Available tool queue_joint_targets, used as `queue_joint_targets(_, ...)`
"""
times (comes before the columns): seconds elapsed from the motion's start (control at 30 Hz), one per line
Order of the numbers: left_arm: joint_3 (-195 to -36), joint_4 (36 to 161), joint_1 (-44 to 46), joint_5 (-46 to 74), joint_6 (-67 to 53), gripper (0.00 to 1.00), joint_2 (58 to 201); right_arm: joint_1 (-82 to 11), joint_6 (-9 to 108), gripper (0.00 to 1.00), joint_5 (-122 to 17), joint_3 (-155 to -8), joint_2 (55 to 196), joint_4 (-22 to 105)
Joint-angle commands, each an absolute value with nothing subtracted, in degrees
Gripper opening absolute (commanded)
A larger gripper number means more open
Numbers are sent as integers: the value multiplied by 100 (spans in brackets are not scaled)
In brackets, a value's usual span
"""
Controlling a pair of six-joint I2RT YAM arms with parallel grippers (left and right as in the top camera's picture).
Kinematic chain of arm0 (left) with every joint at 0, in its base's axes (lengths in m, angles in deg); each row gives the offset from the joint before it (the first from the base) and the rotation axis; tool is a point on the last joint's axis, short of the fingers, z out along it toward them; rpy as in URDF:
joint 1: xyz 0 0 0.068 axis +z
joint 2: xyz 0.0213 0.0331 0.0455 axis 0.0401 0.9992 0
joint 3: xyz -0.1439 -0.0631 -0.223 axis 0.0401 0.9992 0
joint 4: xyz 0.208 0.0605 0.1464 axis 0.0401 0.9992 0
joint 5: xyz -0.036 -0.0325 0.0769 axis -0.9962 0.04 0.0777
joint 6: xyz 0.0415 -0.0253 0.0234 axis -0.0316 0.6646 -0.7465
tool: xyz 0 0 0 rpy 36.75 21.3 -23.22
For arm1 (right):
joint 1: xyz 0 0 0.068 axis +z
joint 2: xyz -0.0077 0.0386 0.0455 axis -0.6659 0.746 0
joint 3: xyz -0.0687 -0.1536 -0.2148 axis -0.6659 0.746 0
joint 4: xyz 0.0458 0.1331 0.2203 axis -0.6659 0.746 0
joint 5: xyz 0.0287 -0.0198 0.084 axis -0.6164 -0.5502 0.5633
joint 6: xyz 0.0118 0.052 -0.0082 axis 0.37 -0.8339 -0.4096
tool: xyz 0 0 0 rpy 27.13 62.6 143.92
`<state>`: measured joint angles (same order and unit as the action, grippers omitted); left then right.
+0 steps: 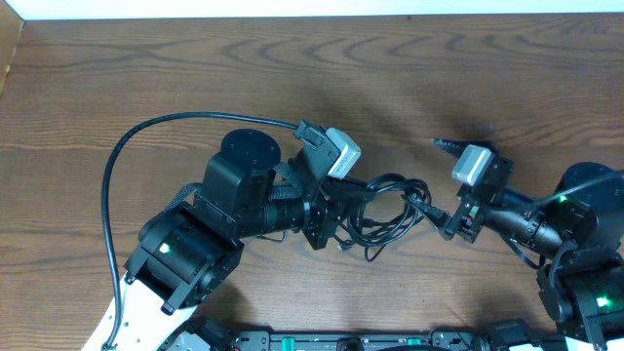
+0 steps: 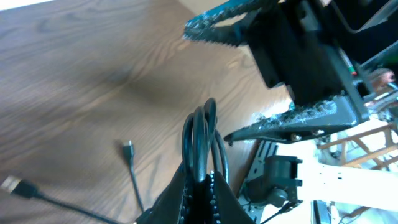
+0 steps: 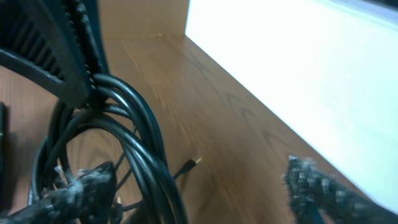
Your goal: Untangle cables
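Observation:
The cables (image 1: 393, 213) are a clump of thin black loops held above the wooden table between my two arms. My left gripper (image 1: 343, 207) is shut on the clump's left side. The left wrist view shows its jaws (image 2: 205, 186) pinching several upright cable loops (image 2: 201, 134). My right gripper (image 1: 436, 216) stands open at the clump's right end. In the right wrist view, the cable loops (image 3: 143, 155) run between the right gripper's (image 3: 196, 190) fingers, close to the left finger (image 3: 74, 193) and far from the right finger (image 3: 317, 186). A small plug (image 3: 194, 162) hangs in the air behind.
Two loose cable ends, a small plug (image 2: 129, 149) and a flat connector (image 2: 12, 185), hang in the air below the clump. A thick black arm cable (image 1: 127, 156) arcs over the table's left side. A white wall (image 3: 298, 74) borders the table.

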<state>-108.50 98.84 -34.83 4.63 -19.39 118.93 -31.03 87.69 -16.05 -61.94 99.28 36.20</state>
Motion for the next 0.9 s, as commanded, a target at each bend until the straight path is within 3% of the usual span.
queue_joint_targets(0.0,-11042,9665,-3476,-64,-2081,7,11821,-3116,8946,80,-1055,-6198,9895,3587)
queue_joint_targets(0.1,-11042,9363,-3476,-346,-2077,7,11825,-3116,8946,77,-646,-6198,9895,3703)
queue_joint_targets(0.17,-11042,9199,-3476,-420,-2077,7,11825,-3116,8948,66,-548,-6198,9895,3829)
queue_joint_targets(0.33,-11042,9027,-3474,-433,-2075,8,11825,-3116,8944,2,-552,-6198,9895,3947)
queue_joint_targets(0.57,-11042,9241,-3474,1062,-639,8,11825,-3116,8323,1,-1365,-6198,9895,3906)
queue_joint_targets(0.67,-11042,9245,-3474,1117,-333,8,11823,-3118,7674,1,-2104,-6198,9895,3899)
queue_joint_targets(0.8,-11042,9243,-3474,1117,360,56,11823,-3118,6747,1,-2838,-6198,9895,3803)
queue_joint_targets(0.87,-11042,9245,-3474,1114,804,63,11825,-3116,6463,1,-2873,-6198,9895,3679)
